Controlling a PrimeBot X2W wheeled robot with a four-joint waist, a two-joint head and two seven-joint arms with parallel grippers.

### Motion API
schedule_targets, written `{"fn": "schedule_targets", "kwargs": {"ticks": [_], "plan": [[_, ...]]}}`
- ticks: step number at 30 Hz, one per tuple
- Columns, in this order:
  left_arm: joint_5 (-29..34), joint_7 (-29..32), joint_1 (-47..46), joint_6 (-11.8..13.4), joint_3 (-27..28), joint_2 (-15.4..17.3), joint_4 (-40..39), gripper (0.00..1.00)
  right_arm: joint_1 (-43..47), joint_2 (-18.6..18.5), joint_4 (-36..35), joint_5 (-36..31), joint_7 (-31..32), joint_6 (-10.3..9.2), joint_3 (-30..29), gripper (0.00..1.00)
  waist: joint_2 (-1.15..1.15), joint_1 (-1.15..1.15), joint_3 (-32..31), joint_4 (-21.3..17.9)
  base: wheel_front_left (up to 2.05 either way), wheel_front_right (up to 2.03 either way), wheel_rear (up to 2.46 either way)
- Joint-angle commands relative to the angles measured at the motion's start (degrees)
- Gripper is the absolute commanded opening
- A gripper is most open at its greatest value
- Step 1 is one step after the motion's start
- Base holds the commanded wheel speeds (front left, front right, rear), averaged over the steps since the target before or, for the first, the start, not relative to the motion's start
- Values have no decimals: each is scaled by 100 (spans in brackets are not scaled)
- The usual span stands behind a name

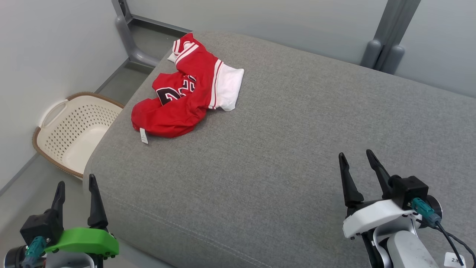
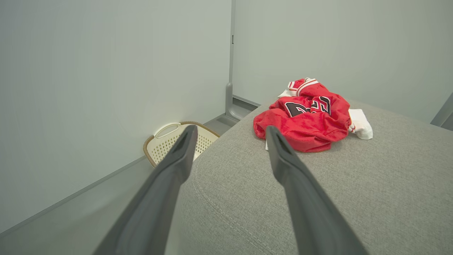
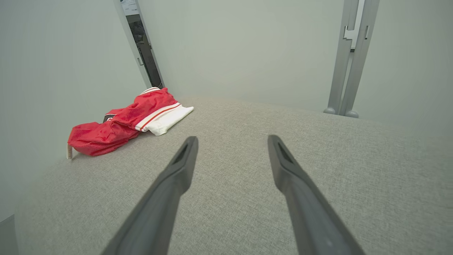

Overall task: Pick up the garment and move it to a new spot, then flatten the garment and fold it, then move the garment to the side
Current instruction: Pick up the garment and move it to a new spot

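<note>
Red garment (image 1: 178, 111) lies crumpled on the grey cushion (image 1: 297, 149), far left.

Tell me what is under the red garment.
The garment lies crumpled on the grey cushion, a white tag poking out at its near edge. Whatever its folds cover cannot be seen.

Grey cushion (image 1: 297, 149) bearing crumpled red garment (image 1: 186, 100)

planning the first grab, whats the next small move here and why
Probably reach the left gripper forward toward the red garment. It lies crumpled near the grey cushion's far left corner, closer to that arm; that gripper and the right gripper are open, empty and well short of it.
</note>
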Motion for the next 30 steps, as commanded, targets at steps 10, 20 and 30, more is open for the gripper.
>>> {"fn": "schedule_targets", "kwargs": {"ticks": [10, 20, 30], "plan": [[-212, -84, -709, -113, 174, 257, 88, 100, -200, -170, -275, -230, 160, 0, -180, 100, 0, 0, 483, -716, 0, 0, 0], [-395, -180, -2383, -328, 339, 621, 547, 100, -548, -611, -994, -452, 479, 1, -571, 100, 0, 0, 1620, -1703, 0, 0, 0], [-694, -209, -3932, -545, 600, 1141, 1468, 100, -487, -716, -1800, -568, 678, 1, -1007, 100, 0, 0, 2445, -2374, 0, 0, 0]]}}
